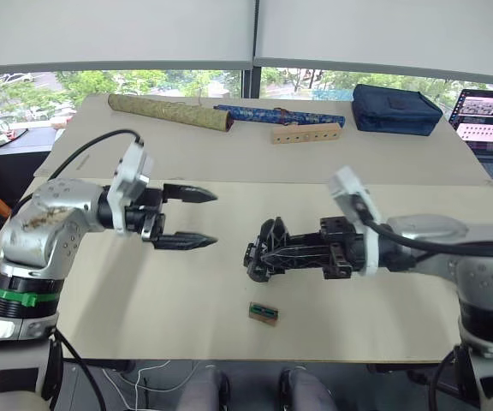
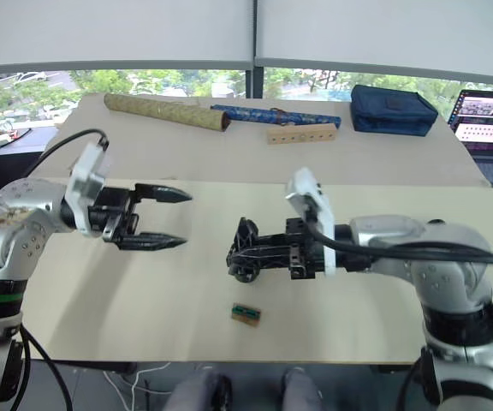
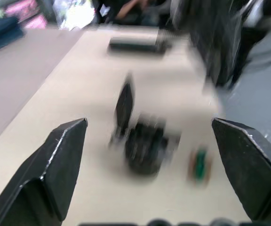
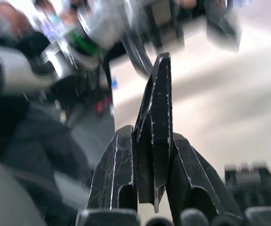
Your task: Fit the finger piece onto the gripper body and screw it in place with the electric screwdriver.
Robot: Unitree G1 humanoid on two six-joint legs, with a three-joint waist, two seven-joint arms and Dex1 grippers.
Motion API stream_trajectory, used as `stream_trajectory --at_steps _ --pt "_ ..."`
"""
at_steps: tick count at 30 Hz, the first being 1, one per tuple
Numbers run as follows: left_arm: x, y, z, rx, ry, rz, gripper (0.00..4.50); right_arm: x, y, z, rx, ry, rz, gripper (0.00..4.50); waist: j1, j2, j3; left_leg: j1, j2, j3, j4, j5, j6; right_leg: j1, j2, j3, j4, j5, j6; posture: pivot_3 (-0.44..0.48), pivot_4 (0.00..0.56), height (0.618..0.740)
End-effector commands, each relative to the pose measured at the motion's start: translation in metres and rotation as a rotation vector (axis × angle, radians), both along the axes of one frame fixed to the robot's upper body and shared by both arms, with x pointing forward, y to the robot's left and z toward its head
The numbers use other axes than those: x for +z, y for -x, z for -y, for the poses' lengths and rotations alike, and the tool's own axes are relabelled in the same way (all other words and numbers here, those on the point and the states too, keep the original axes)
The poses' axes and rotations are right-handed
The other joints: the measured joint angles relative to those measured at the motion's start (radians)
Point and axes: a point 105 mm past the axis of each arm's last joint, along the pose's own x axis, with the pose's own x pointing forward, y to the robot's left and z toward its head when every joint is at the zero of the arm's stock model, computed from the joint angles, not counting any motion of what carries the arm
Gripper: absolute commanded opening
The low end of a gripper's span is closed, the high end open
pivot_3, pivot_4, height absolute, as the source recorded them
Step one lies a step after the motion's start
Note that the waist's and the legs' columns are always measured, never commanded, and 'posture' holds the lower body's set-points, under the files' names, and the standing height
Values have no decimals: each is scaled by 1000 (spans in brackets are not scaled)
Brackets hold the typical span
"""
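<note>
- the left gripper (image 1: 197, 218) hovers over the left part of the cream table (image 1: 144, 300), its two black fingers spread wide apart and holding nothing.
- the right gripper (image 1: 268, 254) reaches in from the right, well above the middle of the table; in the right wrist view its fingers (image 4: 116, 174) are clamped tight on the finger piece (image 4: 155, 122), a black wedge that sticks out past their tips and tapers to a point.
- the gripper body (image 1: 264, 250) sits on the table near the centre, well below the tips of the right gripper; in the left wrist view it shows as a dark round-based block (image 3: 145, 148) with an upright pointed finger, though it is blurred there.
- the finger piece is not touching the gripper body.
- a small wooden block with a green top (image 1: 264, 313) lies on the table just in front of the gripper body, apart from it.
- on the far table lie a gold patterned tube (image 1: 171, 112), a blue patterned tube (image 1: 281, 114), a wooden strip with holes (image 1: 306, 134) and a dark blue pouch (image 1: 396, 109).
- an open laptop (image 1: 490, 124) stands at the far right edge.
</note>
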Motion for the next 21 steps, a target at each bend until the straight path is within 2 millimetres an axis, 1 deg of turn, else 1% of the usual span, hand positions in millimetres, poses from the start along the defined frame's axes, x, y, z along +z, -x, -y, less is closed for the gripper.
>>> stream_trajectory --at_steps 1,3,5,10,14,16,18,21 --pt "-22 -4 -10 4 -78 56 4500 4 8 8 21 -11 181 440 2 0 0 0 0 0 0 0 0 0 0 0 0 0 0 0 150 740" --pt "-39 -7 -11 19 -100 47 4500 -2 8 9 28 -16 219 440 3 0 0 -1 0 0 1 -1 1 0 0 0 0 0 0 0 150 740" --pt "-56 -12 -6 31 -94 23 4500 -9 5 9 21 -18 264 440 2 0 0 0 0 0 1 -1 1 0 0 0 0 0 0 0 150 740" --pt "-73 -24 12 55 -13 -19 4500 -18 3 4 -7 -65 308 440 -2 -1 0 0 0 0 2 0 1 0 0 0 2 0 0 0 150 740" --pt "-97 -38 40 49 -28 19 4500 -33 2 6 -35 -61 326 439 3 -1 0 -1 0 0 3 0 1 0 0 0 2 1 1 0 150 740" --pt "-105 -38 52 13 -38 14 4500 -37 2 8 -34 -42 324 439 4 -1 0 -1 -1 -1 4 0 2 1 0 0 2 1 1 0 150 740" --pt "-110 -37 63 -23 -41 14 4500 -38 0 10 -35 -34 327 439 0 -1 0 -2 -1 0 5 -1 3 1 0 0 2 2 2 0 150 740" --pt "-111 -36 79 -55 -16 8 4500 -39 -1 12 -38 -32 329 439 -3 -1 0 -2 -1 -1 5 -1 3 1 0 0 2 2 2 0 150 740"
